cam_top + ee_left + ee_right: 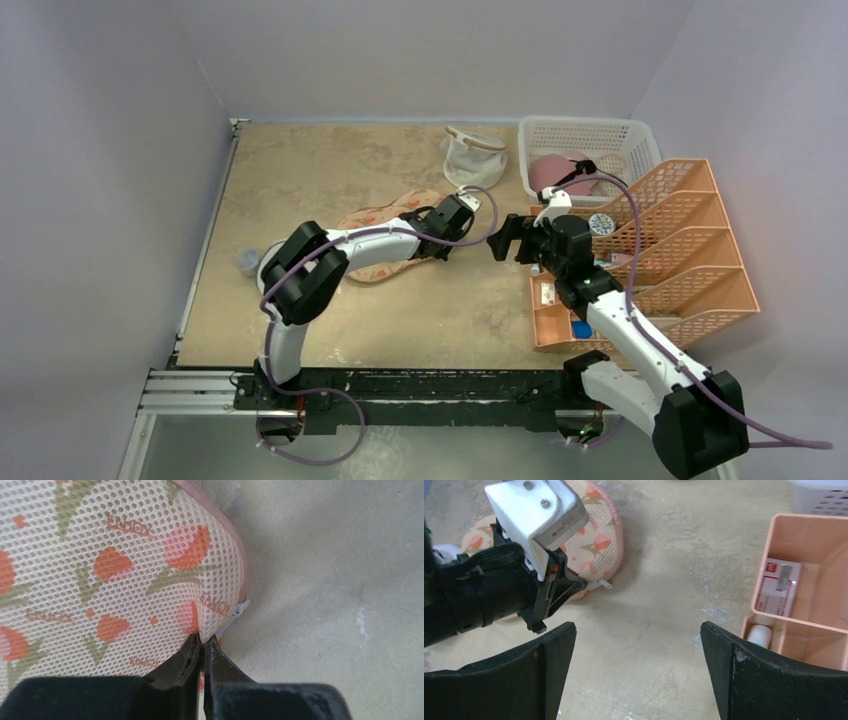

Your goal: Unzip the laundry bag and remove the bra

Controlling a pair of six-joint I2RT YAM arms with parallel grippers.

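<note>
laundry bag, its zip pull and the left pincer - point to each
laundry bag (100, 570): left wrist view, on its printed mesh face
zip pull (239, 611): left wrist view, on the white tab at the bag's edge
left pincer (203, 644): left wrist view, between its closed fingertips

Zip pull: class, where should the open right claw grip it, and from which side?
Probably the white pull, by its flat tab, which sticks out past the bag edge onto the table. Come from the table side with the right claw; the left claw pinches the fabric beside it.
</note>
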